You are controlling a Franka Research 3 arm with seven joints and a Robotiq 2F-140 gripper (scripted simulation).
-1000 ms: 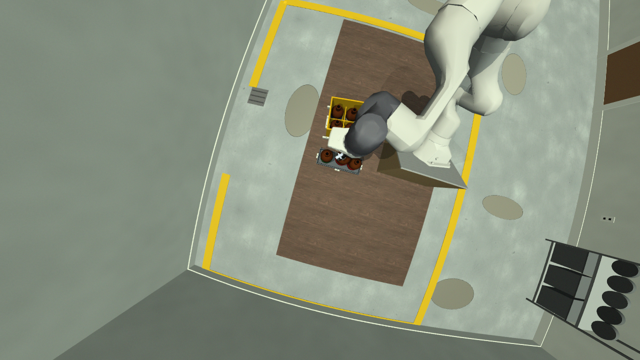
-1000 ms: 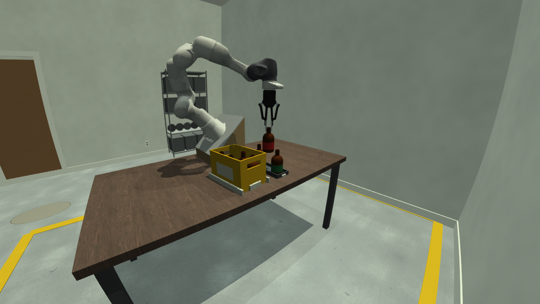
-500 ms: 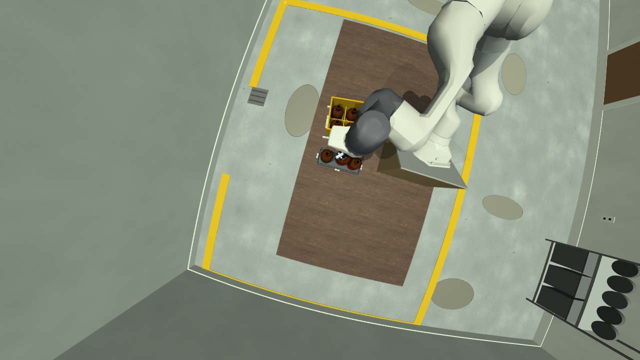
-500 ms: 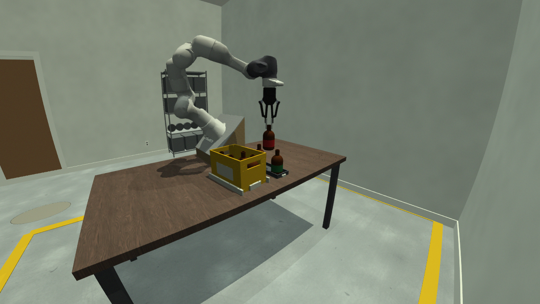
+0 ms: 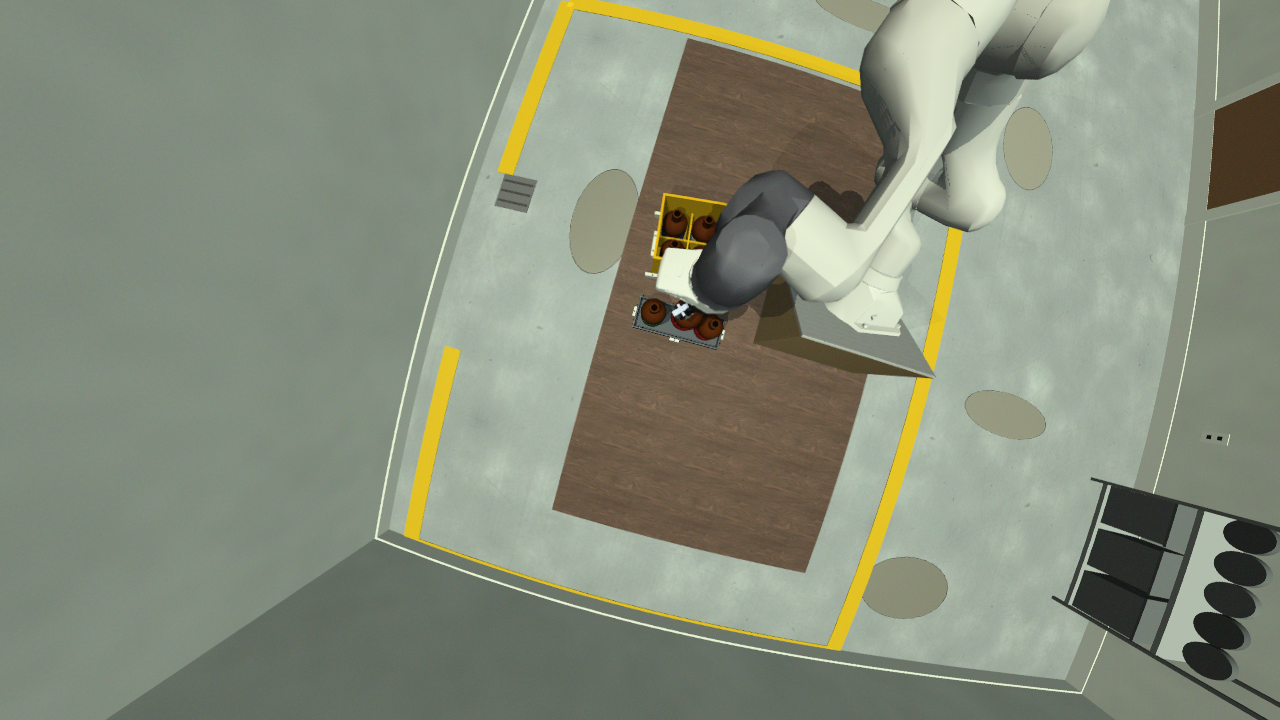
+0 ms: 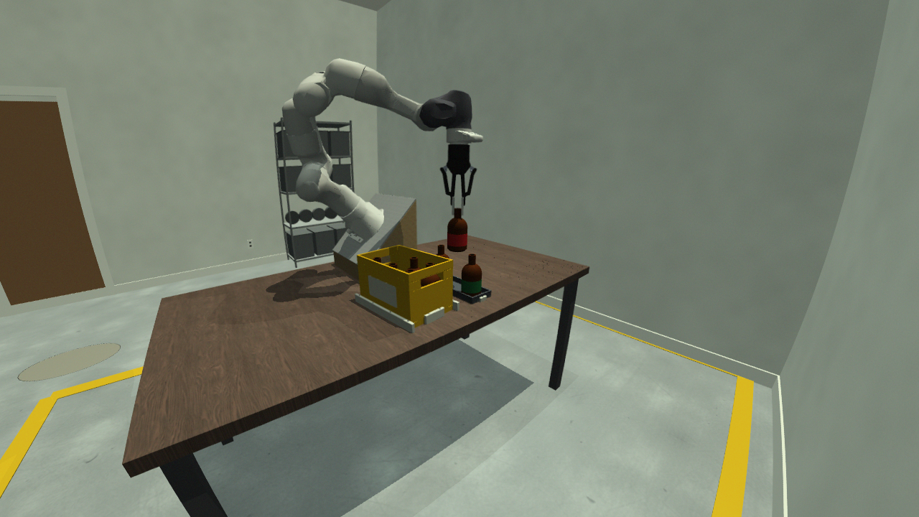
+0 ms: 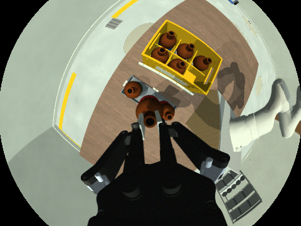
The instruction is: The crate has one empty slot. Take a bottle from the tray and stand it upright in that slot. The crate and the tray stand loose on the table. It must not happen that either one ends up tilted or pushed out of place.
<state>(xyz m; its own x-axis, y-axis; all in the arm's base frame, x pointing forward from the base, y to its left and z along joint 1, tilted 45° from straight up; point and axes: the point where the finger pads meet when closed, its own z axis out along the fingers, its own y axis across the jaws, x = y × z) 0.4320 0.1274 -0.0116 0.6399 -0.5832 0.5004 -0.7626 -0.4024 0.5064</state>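
Gripper (image 7: 152, 127) first, operator: you see its fingers nearly closed on the neck of a brown bottle with a red label (image 6: 457, 233), pointing straight down. The bottle hangs upright, and in the exterior view its base is clear above the tray (image 6: 478, 296), higher than the crate's rim.

In the wrist view, just beyond the fingertips, the held bottle's mouth sits at centre. Another bottle (image 7: 168, 114) shows close beside it at about 2 o'clock, and a third bottle (image 7: 133, 90) stands at about 11 o'clock in the tray. From the side you can see that this third one carries a green label.

Farther out at 12 to 1 o'clock is the yellow crate (image 7: 149, 47), just beside the tray on the table (image 6: 257, 347). You can count five bottles in its six compartments; the one open slot (image 7: 192, 76) is the corner nearest the tray, toward the arm's side. Whether crate and tray touch cannot be told.

Beyond the table, a shelf rack (image 6: 278, 192) stands against the back wall behind the arm (image 6: 308, 115).
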